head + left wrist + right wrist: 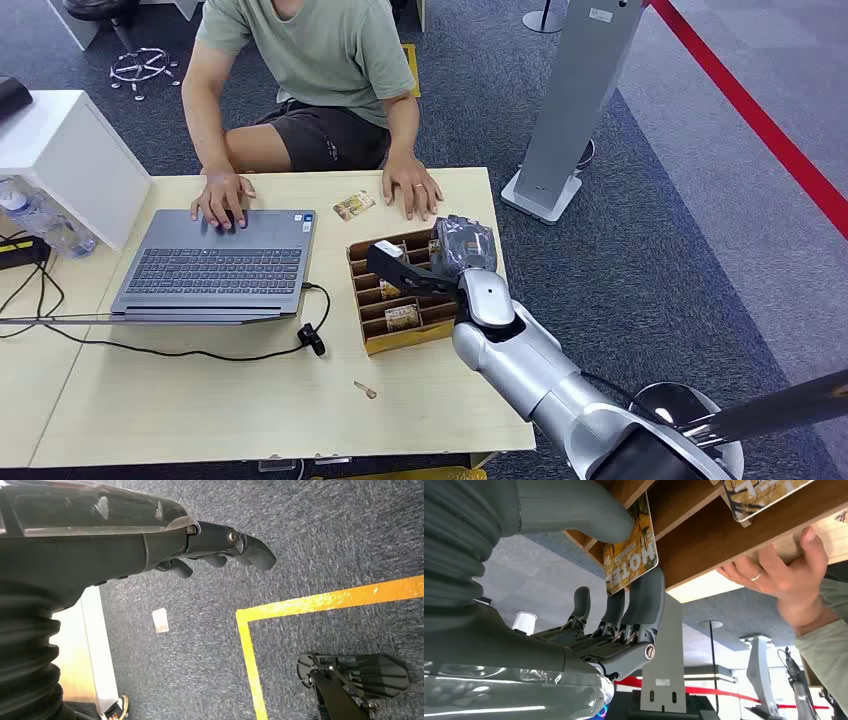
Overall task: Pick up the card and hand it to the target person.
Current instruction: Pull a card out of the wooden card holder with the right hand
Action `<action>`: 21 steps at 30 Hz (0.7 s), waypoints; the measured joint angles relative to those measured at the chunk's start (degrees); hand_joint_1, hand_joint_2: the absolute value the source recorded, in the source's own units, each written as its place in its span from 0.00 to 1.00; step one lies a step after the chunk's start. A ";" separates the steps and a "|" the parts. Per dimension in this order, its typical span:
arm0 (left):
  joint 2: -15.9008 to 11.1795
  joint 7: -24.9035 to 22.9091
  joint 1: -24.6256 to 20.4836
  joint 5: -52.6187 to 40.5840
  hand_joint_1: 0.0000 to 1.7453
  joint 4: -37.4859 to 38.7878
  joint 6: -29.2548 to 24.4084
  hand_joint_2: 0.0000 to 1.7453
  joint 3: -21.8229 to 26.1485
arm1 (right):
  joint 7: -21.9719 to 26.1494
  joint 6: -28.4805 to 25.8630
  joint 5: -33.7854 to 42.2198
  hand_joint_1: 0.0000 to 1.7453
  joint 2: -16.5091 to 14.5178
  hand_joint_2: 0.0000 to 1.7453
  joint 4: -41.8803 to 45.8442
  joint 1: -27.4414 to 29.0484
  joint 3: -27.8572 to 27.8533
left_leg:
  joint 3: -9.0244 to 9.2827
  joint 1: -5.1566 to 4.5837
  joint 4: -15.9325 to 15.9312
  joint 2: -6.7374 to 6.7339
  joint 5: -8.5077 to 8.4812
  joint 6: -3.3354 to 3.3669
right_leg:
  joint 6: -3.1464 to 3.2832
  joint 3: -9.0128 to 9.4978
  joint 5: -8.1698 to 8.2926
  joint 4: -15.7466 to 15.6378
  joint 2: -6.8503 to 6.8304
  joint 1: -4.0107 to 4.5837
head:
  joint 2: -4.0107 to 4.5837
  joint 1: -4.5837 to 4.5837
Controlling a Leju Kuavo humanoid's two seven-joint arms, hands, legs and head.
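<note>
Grey carpet runs all around the pale wooden table (250,420), and a red barrier belt is strung above the floor far off on my right side. On the table I see a brown cardboard box (372,340) split into little slots, with a few cards standing in them. My right hand (462,248) is at the far end of that box. From the right wrist view I can see the thumb (574,507) and the dark fingers (644,597) still apart around a yellow hotel card, not yet pinching it, right at the edge of the box. Another card (354,205) lies flat on the table past the box, just beside the person's hand (412,190). The person sits across from me, with that hand resting near the box and the other hand on a grey laptop (215,268). The laptop sits beside the box, and a black cable (200,350) loops in front of it. A white cabinet (70,160) stands at the table's left end, with water bottles (40,220) next to it. A tall grey stand (575,100) rises from the carpet past the right end of the table. My left hand (220,547) hangs over the carpet near a yellow floor line (300,605), its fingers curled in and holding nothing.
</note>
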State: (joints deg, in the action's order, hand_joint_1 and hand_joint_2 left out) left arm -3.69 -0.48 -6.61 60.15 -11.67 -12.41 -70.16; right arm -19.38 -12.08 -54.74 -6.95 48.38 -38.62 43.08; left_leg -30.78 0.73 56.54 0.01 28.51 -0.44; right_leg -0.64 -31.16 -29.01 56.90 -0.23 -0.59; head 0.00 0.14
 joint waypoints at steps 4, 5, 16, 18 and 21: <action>0.00 0.00 0.00 0.00 0.00 0.00 -0.01 1.00 0.00 | 0.04 0.05 0.08 0.53 0.00 1.00 -0.09 0.01 0.00 | 0.00 0.00 0.00 0.00 0.00 0.00 | 0.00 0.00 0.00 0.00 0.00 0.00 | 0.00 -0.01; 0.00 0.00 0.00 0.00 0.00 0.00 -0.01 1.00 0.00 | 0.06 0.05 0.09 0.53 0.00 1.00 -0.14 0.02 0.00 | 0.00 0.00 0.00 0.00 0.00 0.00 | 0.00 0.00 0.00 0.00 0.00 0.00 | 0.00 -0.01; 0.00 -0.07 0.01 0.00 0.00 0.00 -0.09 1.00 0.00 | 0.66 -0.58 0.47 0.70 0.00 1.00 -0.82 0.01 -0.03 | 0.00 0.00 0.00 0.00 0.00 0.00 | 0.00 0.00 0.00 0.00 0.00 0.00 | 0.00 -0.01; 0.00 -0.07 0.01 0.00 0.00 0.00 -0.18 1.00 0.00 | 0.80 -0.75 0.55 0.76 0.00 1.00 -0.96 0.01 -0.04 | 0.00 0.00 0.00 0.00 0.00 0.00 | 0.00 0.00 0.00 0.00 0.00 0.00 | 0.00 -0.01; 0.00 -0.07 0.01 -0.02 0.00 0.00 -0.26 1.00 0.00 | 0.99 -1.01 0.62 0.80 0.02 1.00 -1.10 0.00 -0.05 | 0.00 0.00 0.00 0.00 0.00 0.00 | 0.00 0.00 0.00 0.00 0.00 0.00 | 0.00 0.00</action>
State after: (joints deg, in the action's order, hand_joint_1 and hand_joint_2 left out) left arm -3.69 -0.55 -6.60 60.13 -11.67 -12.68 -70.16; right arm -18.38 -13.09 -54.12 -6.93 47.28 -38.62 43.03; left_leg -30.78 0.73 56.54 0.01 28.51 -0.44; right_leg -0.64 -31.16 -29.01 56.89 -0.23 -0.59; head 0.00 0.14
